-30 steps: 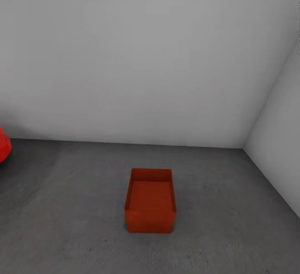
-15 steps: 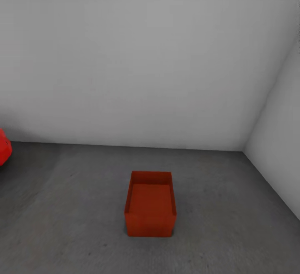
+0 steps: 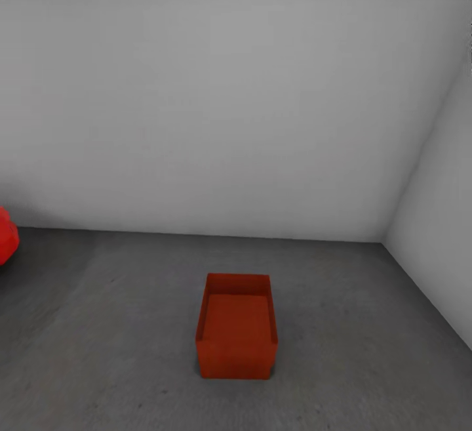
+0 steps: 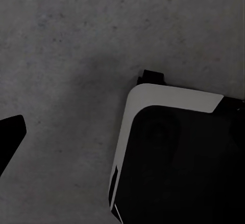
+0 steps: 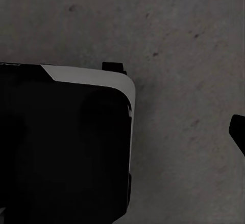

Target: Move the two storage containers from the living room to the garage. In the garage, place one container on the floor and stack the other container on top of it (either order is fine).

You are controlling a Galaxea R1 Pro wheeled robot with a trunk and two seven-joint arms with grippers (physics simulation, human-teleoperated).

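One red-orange open-top storage container [image 3: 236, 336] stands empty and upright on the dark grey garage floor [image 3: 367, 352], near the middle of the head view and a little out from the back wall. The second container is out of view. In the left wrist view one dark fingertip [image 4: 10, 137] of my left gripper hangs over bare floor at the picture's edge. The right wrist view likewise catches a single dark fingertip [image 5: 238, 130] of my right gripper. Both sets of jaws look spread, with nothing between them.
Plain pale grey walls [image 3: 229, 103] meet in a corner at the right. A rounded bright red object [image 3: 6, 234] is cut off at the head view's left edge. My black, white-edged base [image 4: 173, 157] appears in both wrist views, seen also from the right [image 5: 61, 142].
The whole head view has slid slightly, so container and wall line sit a little lower in the picture: the camera moved. The container has not shifted on the floor.
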